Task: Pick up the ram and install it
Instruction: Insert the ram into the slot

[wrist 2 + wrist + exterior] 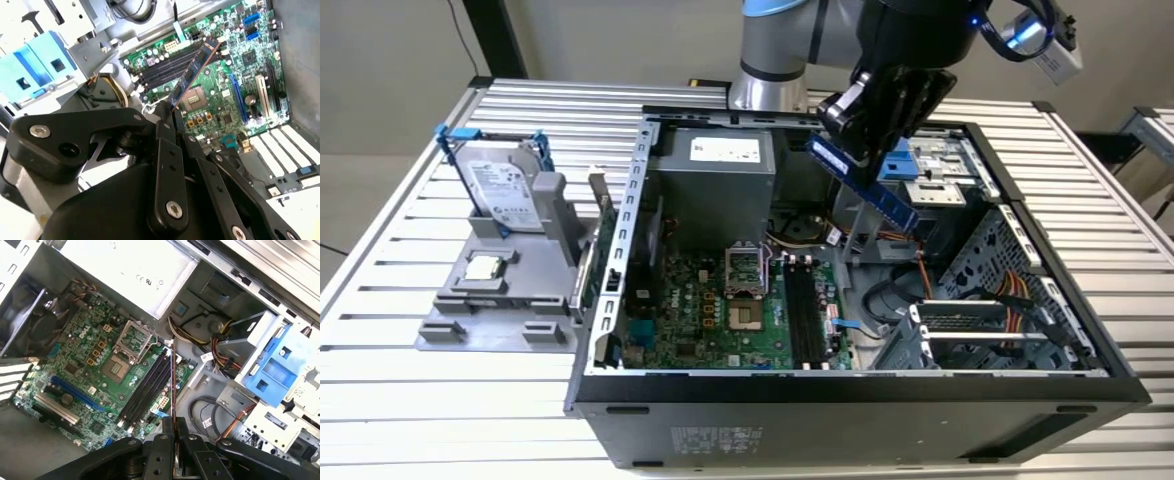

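The ram (865,188) is a long dark blue stick that hangs tilted in the air over the open computer case (854,385). My gripper (878,125) is shut on its middle. The stick hovers above the motherboard (707,310), to the exterior view's right of the black memory slots (803,312) and apart from them. In the second wrist view the ram (196,69) sticks out from the fingertips (166,131) toward the board. In the first wrist view the ram (173,385) is seen edge-on, beside the memory slots (149,385), with the gripper (173,426) clamped on it.
A grey power supply (714,180) sits at the case's back, a blue drive bracket (907,162) and cables (987,295) on the exterior view's right. Outside the case, a grey fixture (494,310) holds a silver hard drive (500,185) and a square processor chip (483,267).
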Controlling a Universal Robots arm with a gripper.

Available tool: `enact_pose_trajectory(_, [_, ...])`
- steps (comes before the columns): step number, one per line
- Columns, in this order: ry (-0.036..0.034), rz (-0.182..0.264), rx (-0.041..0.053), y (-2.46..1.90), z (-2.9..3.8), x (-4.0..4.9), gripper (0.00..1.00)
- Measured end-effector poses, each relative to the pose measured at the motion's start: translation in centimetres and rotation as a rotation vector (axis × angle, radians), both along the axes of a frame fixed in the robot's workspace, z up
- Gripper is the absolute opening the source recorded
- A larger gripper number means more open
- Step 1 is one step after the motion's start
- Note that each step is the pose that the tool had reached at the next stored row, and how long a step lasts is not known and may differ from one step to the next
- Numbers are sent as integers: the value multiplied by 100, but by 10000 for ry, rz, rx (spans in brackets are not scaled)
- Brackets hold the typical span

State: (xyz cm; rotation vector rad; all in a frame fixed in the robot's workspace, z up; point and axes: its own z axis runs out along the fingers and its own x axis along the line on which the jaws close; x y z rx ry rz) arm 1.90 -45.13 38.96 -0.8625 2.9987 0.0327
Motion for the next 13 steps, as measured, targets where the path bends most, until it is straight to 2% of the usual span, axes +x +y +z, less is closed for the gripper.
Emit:
enact_pose_trajectory(4, [-1, -356, 1, 0, -1, 0, 0])
enact_pose_trajectory(5, [-1, -784, 1, 0, -1, 0, 0])
enact_pose_trajectory(6, [0, -978, -1, 0, 0, 0, 0])
enact_pose_trajectory(13, [-1, -1774, 2, 0, -3, 0, 0])
